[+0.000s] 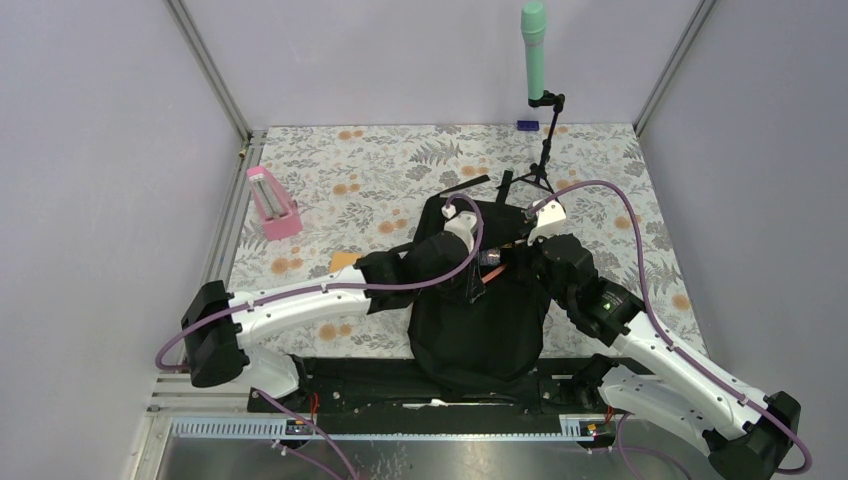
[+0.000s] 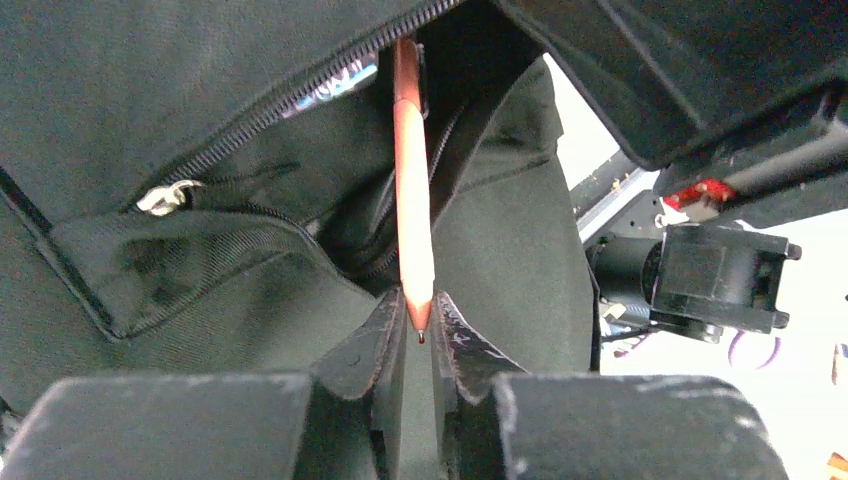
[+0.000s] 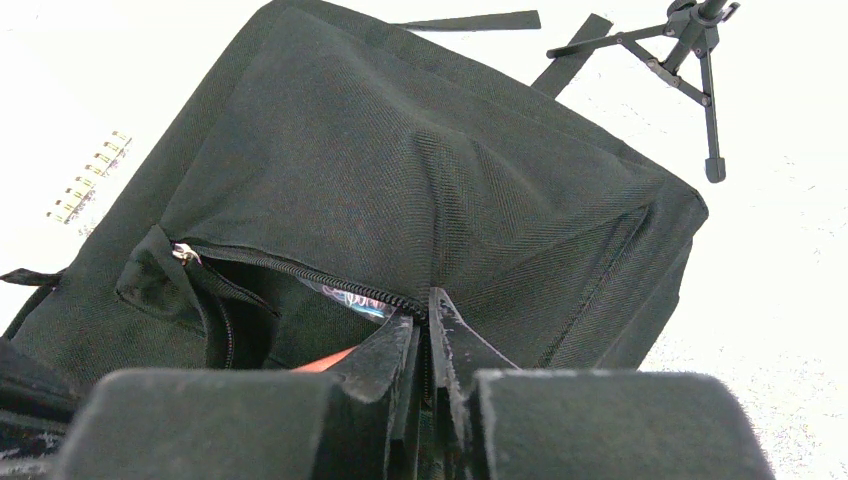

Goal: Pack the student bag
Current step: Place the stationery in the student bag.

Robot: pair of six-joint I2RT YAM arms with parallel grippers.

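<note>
The student bag [image 1: 478, 335] is a big black backpack lying between the two arms, with its front pocket zipper open. An orange pencil [image 2: 412, 190] stands half inside that pocket, point outward. My left gripper [image 2: 420, 322] has its jaws nearly together, pinching the pencil's sharpened tip. In the top view the left gripper [image 1: 474, 264] sits over the bag's middle. My right gripper [image 3: 424, 312] is shut on the zipper edge of the student bag [image 3: 400, 150] and holds the pocket mouth up. A bit of the pencil [image 3: 325, 360] shows beside its left finger.
A pink box [image 1: 272, 203] stands at the left of the floral mat. A green microphone [image 1: 534, 50] on a black tripod [image 1: 545, 165] stands behind the bag. A spiral notebook [image 3: 88, 178] lies to the left of the bag. The right arm's wrist [image 2: 715, 275] is close to my left gripper.
</note>
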